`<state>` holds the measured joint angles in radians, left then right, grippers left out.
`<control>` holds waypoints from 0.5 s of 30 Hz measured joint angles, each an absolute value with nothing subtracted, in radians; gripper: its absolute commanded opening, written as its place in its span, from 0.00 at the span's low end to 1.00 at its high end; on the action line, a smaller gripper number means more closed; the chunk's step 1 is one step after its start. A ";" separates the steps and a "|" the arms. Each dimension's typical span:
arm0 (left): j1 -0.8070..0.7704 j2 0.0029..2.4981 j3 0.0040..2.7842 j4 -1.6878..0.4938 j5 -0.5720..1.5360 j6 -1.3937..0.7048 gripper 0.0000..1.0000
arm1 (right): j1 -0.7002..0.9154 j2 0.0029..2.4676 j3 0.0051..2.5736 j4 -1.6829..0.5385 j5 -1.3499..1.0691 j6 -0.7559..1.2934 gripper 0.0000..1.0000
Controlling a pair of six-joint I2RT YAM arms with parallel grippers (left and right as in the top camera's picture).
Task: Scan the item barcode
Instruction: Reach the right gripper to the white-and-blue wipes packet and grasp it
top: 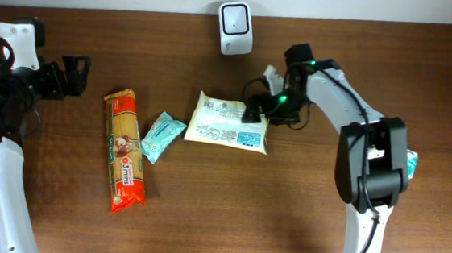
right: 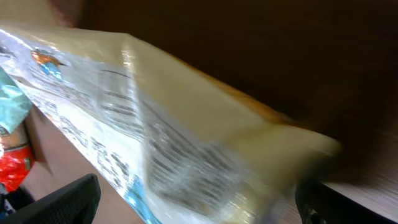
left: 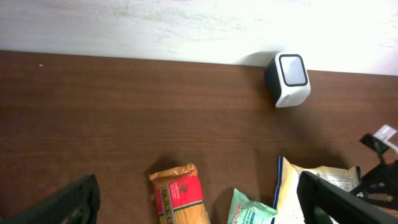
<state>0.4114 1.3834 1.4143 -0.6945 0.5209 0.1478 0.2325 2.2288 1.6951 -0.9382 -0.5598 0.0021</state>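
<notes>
Both wide open, empty: left gripper (top: pixel 82 76) away, right gripper (top: pixel 255 111) at the packet (top: pixel 220 121)

Scanner (top: pixel 235 28) stands behind pouch (top: pixel 225 123), pasta (top: pixel 124 152) left.

I'm working a robot test bench staged like a shop checkout; a plain wooden table (top: pixel 226 223) against a white wall (left: pixel 155 25); a small white scanner (top: pixel 235 28); groceries laid out, a pasta packet (top: pixel 123 155) among them.

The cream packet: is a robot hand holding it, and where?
Nothing looks held. The right gripper is open around the right edge of the cream packet; the left gripper is open and empty.
</notes>
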 measured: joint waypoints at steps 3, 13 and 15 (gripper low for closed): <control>0.411 1.383 1.414 -0.693 0.521 0.148 0.99 | 0.304 2.230 1.682 -0.810 -0.578 0.125 0.98; 0.411 1.383 1.414 -0.694 0.521 0.148 0.99 | 0.391 2.325 1.700 -0.730 -0.620 0.465 0.04; 0.411 1.383 1.414 -0.694 0.521 0.148 0.99 | 0.385 2.326 1.700 -0.744 -0.635 0.437 0.04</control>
<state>0.4114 1.3834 1.4143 -0.6941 0.5209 0.1478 0.3847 2.3257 1.6997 -0.7437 -0.6353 0.4370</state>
